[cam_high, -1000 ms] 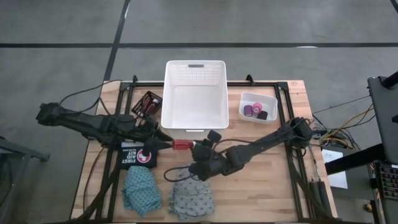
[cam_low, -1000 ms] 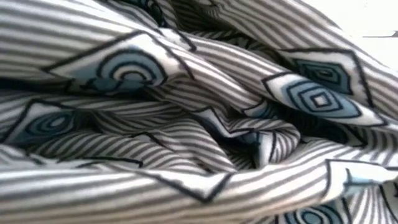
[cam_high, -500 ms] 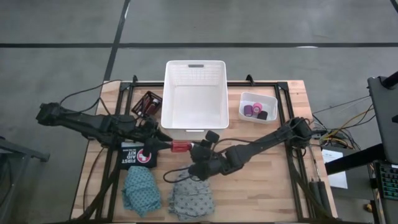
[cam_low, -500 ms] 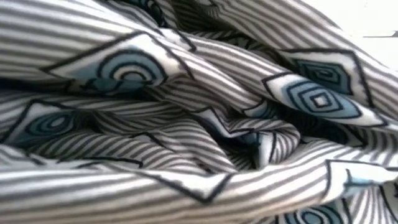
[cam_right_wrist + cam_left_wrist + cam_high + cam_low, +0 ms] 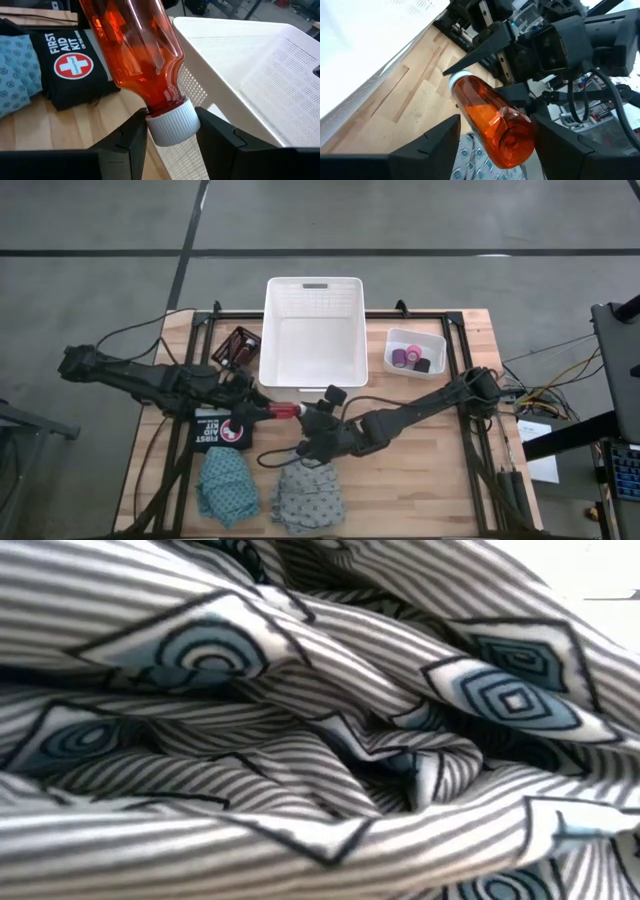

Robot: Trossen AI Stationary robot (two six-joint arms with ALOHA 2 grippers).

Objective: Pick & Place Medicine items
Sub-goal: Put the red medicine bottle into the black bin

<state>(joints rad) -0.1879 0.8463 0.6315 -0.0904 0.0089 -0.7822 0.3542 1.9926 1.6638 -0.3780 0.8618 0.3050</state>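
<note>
Currently, a red bottle (image 5: 287, 410) with a white cap is found lying level between the two grippers, just in front of the near wall of the white basket (image 5: 312, 292) and above the wooden counter (image 5: 440, 470). The left gripper (image 5: 266, 409) is part open around the bottle's base end; in the left wrist view the base (image 5: 512, 142) is seen seated between the two dark fingers (image 5: 427, 142). The right gripper (image 5: 306, 417) is placed at the opposite end, its fingers (image 5: 122, 137) set on either side of the white cap (image 5: 172, 124); whether the cap is gripped or merely flanked cannot be told. A black first aid kit pouch (image 5: 224, 428) is noted beside the basket, directly under the left gripper. The teal cloth (image 5: 226, 485) and the grey cloth (image 5: 307, 498) are seen lying side by side at the near edge of the counter, the grey cloth just below the right arm. The low view is filled entirely by the striped grey cloth (image 5: 320, 720). A small white tray (image 5: 414, 352) holding purple, pink and black rolls is noted to the right of the basket. Further red bottles (image 5: 239, 347) are observed in a dark holder to the left of the basket.
</note>
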